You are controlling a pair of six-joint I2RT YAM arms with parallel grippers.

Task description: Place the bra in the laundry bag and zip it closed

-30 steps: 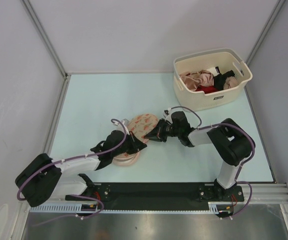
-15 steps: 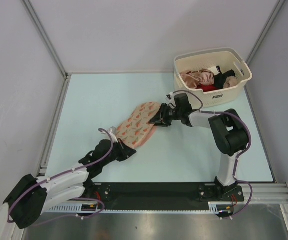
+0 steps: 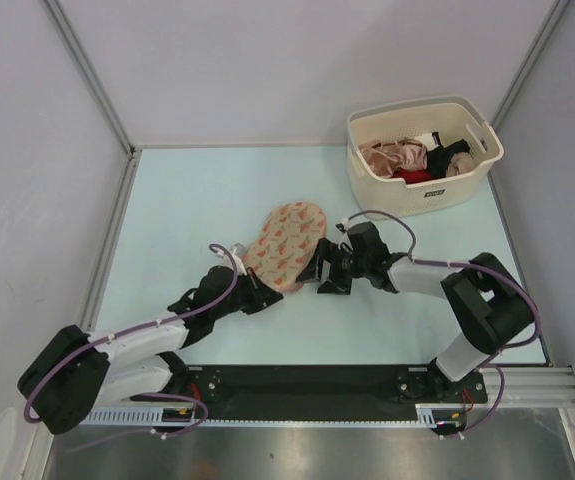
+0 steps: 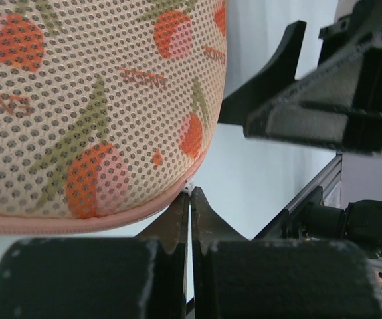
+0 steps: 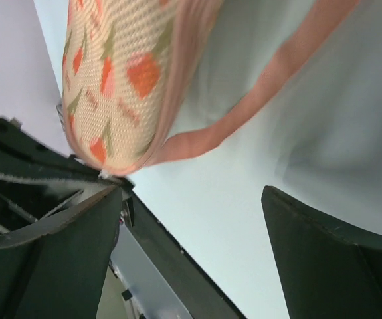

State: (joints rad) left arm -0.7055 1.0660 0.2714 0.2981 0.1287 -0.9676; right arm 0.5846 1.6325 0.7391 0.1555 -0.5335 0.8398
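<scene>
The laundry bag [image 3: 285, 245] lies on the pale table [image 3: 187, 200] with its near end held up by the left gripper, a little left of centre, gaping open at the near zip edge, with its printed mesh side up. How far round the zip is drawn I cannot tell. The bra is not visible in any view. At the bag's near-left end the left gripper [image 3: 262, 296] has its jaws pressed together, tips right against the pink zip edge. In the left wrist view a tiny pale bit sits at those tips, but I can't say whether a zip tab is caught there. On the right of the bag the right gripper [image 3: 323, 277] is low over the table just beside it. Its jaws are spread wide with only bare tabletop between them and nothing held. Far right stands the cream basket [image 3: 422, 200], well apart from the bag and holding a jumble of garments [image 3: 407, 160].
</scene>
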